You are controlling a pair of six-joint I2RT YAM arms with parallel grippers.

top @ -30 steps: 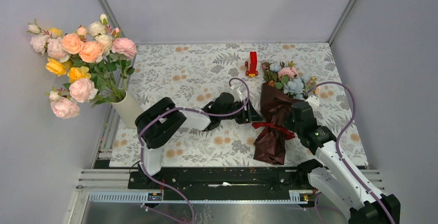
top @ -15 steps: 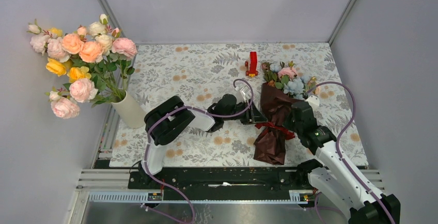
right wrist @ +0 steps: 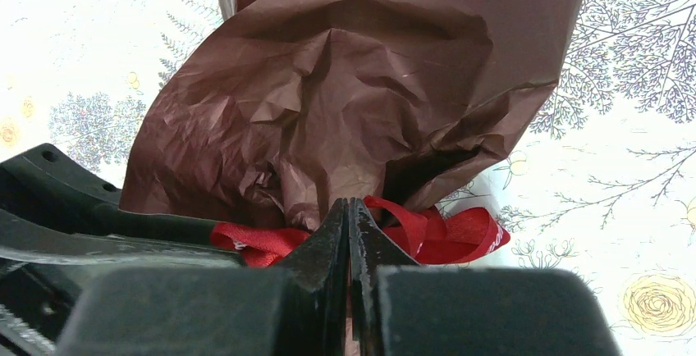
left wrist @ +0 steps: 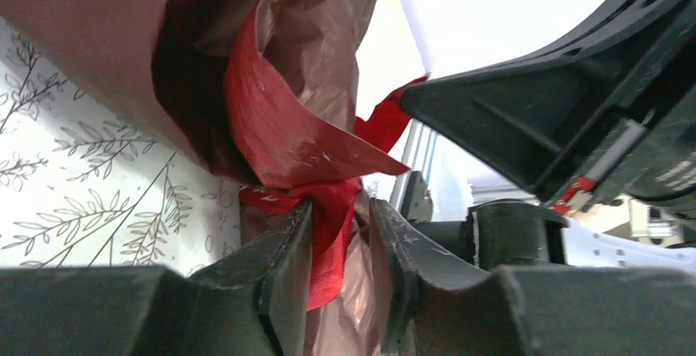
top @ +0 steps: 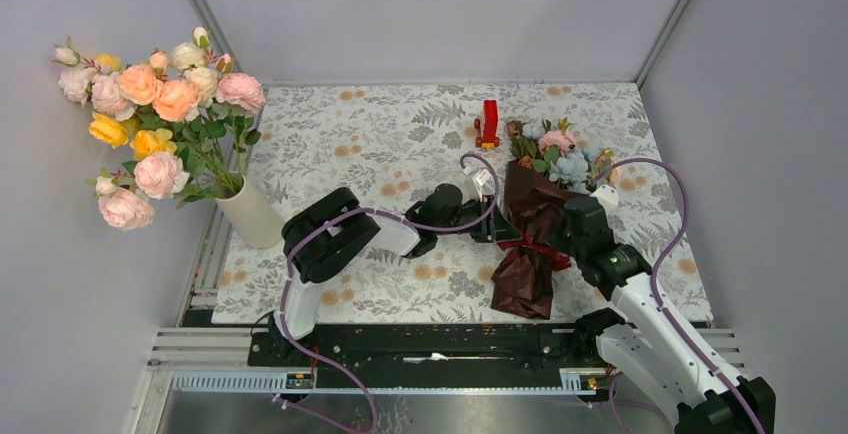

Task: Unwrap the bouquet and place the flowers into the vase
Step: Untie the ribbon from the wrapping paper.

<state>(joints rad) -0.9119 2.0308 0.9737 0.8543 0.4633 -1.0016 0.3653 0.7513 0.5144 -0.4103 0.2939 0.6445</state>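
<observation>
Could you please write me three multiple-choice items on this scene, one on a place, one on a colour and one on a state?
1. Where does the small red upright object stand on the table?
A) at the near edge
B) on the far part, near the bouquet's blooms
C) on the bouquet's wrapping

2. What colour is the ribbon round the bouquet?
A) white
B) blue
C) red

3. How do the right gripper's fingers stand?
A) spread wide
B) pressed together
C) out of every view

Answers: 1 B, the top view shows it upright close beside the blooms; 2 C, both wrist views show red ribbon against the dark red paper; 3 B, the right wrist view shows its fingers meeting at the ribbon.
</observation>
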